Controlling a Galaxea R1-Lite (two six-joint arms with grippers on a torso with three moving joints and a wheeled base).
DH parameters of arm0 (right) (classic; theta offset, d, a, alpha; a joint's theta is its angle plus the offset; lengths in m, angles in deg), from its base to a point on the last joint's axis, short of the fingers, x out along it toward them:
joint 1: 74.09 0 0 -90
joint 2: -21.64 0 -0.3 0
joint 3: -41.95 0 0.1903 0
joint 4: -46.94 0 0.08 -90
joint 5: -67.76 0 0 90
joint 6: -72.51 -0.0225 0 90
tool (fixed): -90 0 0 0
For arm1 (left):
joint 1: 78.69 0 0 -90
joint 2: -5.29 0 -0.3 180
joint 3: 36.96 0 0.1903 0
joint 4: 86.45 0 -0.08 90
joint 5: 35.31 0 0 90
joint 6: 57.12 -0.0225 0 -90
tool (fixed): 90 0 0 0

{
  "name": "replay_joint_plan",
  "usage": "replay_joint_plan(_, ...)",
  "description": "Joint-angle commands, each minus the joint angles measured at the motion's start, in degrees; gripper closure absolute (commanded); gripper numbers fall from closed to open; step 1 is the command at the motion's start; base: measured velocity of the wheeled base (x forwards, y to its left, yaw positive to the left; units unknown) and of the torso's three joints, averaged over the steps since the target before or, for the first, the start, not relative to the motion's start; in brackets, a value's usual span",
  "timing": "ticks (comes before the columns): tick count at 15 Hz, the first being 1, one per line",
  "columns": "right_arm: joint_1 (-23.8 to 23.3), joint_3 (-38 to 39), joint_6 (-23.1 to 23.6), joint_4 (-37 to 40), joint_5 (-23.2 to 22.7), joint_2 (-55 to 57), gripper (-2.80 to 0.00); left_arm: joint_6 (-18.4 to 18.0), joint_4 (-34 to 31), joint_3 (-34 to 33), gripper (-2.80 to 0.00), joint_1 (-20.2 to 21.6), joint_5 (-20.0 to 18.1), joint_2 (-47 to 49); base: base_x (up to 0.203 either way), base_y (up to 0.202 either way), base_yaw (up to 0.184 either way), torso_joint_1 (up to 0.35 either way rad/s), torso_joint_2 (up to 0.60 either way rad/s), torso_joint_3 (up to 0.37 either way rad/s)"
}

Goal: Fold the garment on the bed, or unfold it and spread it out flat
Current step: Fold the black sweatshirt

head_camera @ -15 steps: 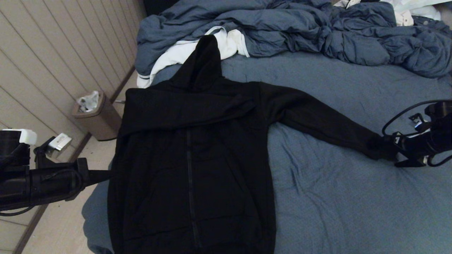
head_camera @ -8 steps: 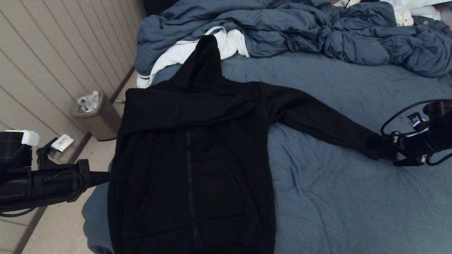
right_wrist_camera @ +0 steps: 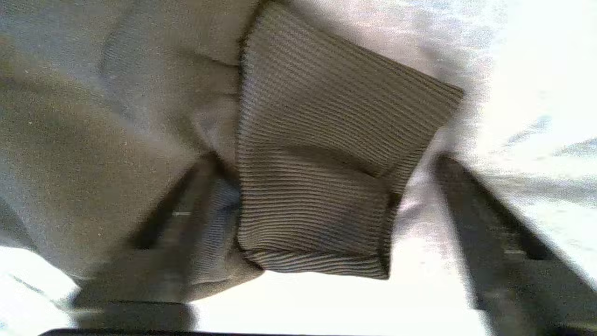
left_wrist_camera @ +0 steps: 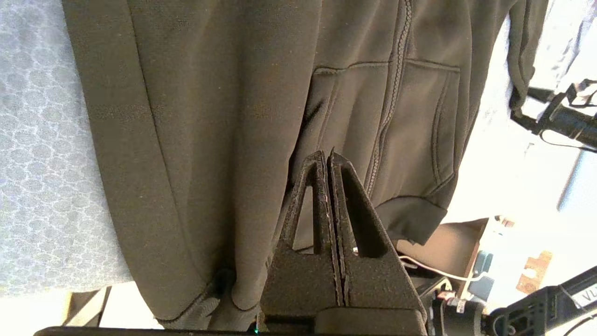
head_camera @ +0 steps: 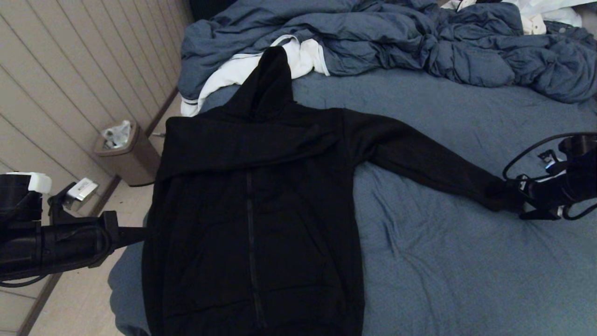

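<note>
The bed point(head_camera: 466, 261) carries the hoodie point(head_camera: 254, 210) front-up along its left side, hood toward the heaped duvet point(head_camera: 373, 42) and a white cloth point(head_camera: 242, 70) — one sleeve folded across the chest, the other stretched out to the right. The left gripper point(left_wrist_camera: 328, 161), fingers pressed together on nothing, sits at the hoodie's left edge. The right gripper point(right_wrist_camera: 322, 219) is released, fingers spread either side of the outstretched sleeve's cuff point(right_wrist_camera: 326, 186).

The garment point(head_camera: 254, 210) is running off the head view's bottom edge, hiding its hem; its left sleeve is lying tucked across the chest.
</note>
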State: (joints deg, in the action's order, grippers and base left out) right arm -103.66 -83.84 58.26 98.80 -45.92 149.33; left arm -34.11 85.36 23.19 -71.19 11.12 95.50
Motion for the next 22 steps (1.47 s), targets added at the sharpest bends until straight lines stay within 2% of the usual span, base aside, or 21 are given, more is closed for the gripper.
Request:
replay_joint_plan(1, 0.0, 0.6, 0.2, 0.2, -0.2, -0.1, 0.00, 0.2, 0.1, 0.0, 0.00, 0.0, -0.3, 0.0, 0.000, 0.000, 0.000, 0.000, 0.00, 0.000)
replay_joint_plan(8, 0.3, -1.2, -1.2, 0.3, -0.4, -0.8, 0.00, 0.2, 0.1, -0.1, 0.00, 0.0, -0.3, -0.3, 0.000, 0.000, 0.000, 0.000, 0.00, 0.000)
replay_joint_plan(11, 1.8, -5.4, -9.0, 0.5, -0.7, -2.3, 0.00, 0.2, 0.1, -0.1, 0.00, 0.0, -0.3, -0.3, 0.000, 0.000, 0.000, 0.000, 0.00, 0.000)
replay_joint_plan(12, 2.6, -6.4, -10.3, 0.6, -0.7, -3.2, 0.00, 0.2, 0.1, -0.1, 0.00, 0.0, -0.3, -0.3, 0.000, 0.000, 0.000, 0.000, 0.00, 0.000)
replay_joint_plan(16, 9.9, -7.1, -11.6, 0.7, -0.7, -8.3, 0.00, 0.2, 0.1, -0.2, 0.00, 0.0, -0.3, -0.5, 0.000, 0.000, 0.000, 0.000, 0.00, 0.000)
replay_joint_plan(20, 21.7, -8.9, -11.8, 0.5, -0.1, -14.8, 0.00, 0.2, 0.1, -0.2, 0.00, 0.0, -0.3, -0.6, 0.000, 0.000, 0.000, 0.000, 0.00, 0.000)
replay_joint_plan(22, 28.3, -9.2, -11.8, 0.3, 1.9, -17.9, 0.00, 0.2, 0.1, -0.2, 0.00, 0.0, -0.3, -0.6, 0.000, 0.000, 0.000, 0.000, 0.00, 0.000)
